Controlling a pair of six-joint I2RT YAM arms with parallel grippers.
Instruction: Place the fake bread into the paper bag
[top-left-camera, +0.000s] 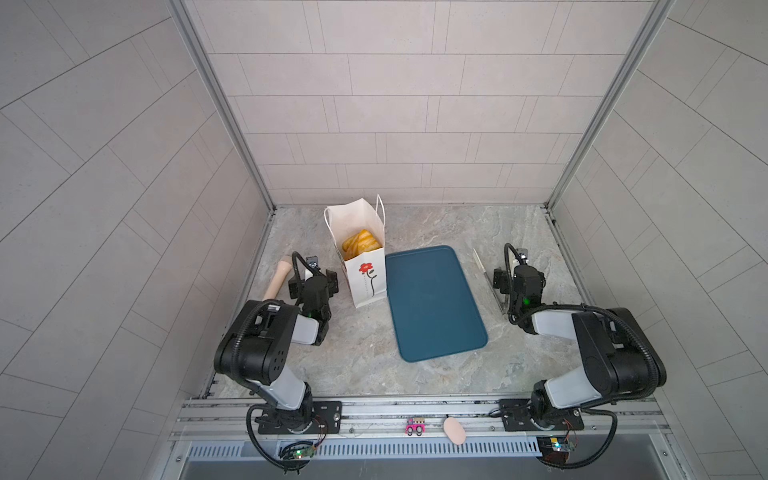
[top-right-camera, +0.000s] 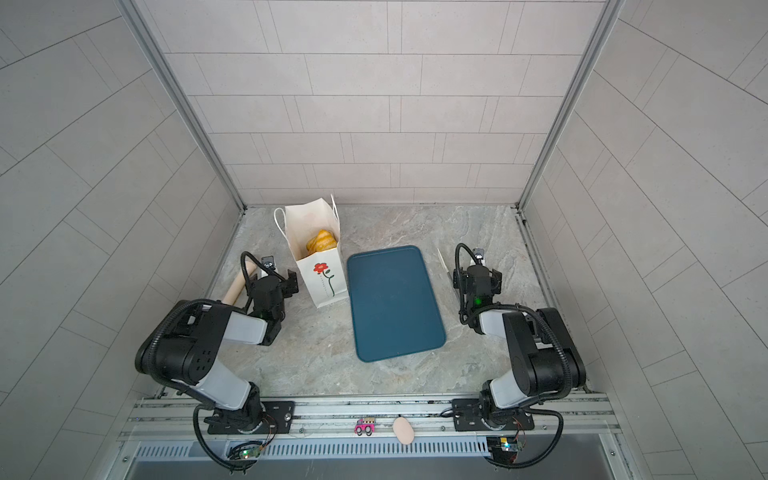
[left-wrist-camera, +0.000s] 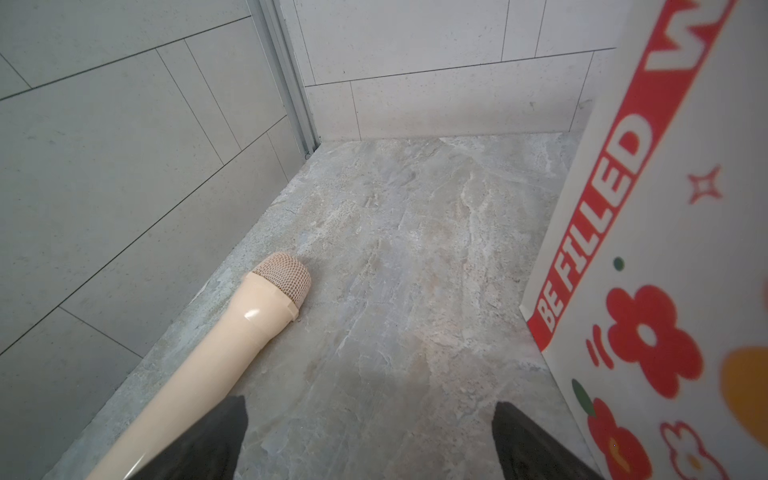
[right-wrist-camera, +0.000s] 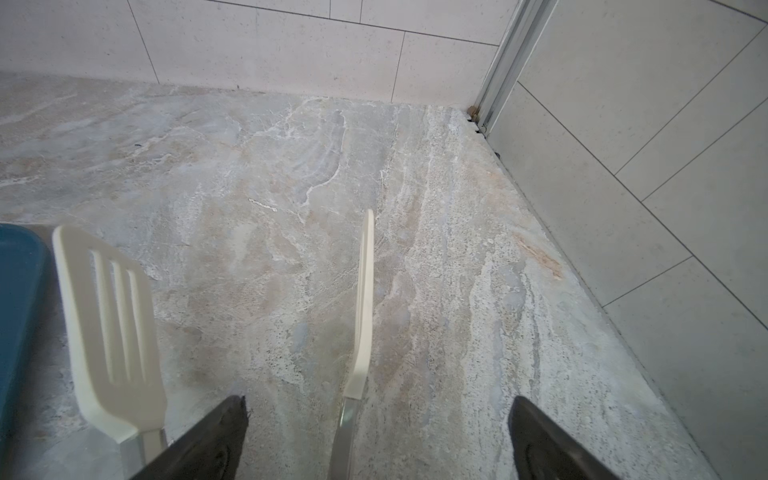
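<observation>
Toward the far-left corner of the desk (top-left-camera: 519, 249) we find the fake bread (top-left-camera: 360, 245) inside the paper bag (top-left-camera: 365, 286), nearer the left pincer (left-wrist-camera: 370, 419), agape and empty like the right pincer (right-wrist-camera: 378, 415).

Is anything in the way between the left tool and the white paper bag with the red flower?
Nothing visible. The open left tool sits beside the white paper bag, only bare stone tabletop between. The beige toy microphone lies on the tool's other side.
</observation>
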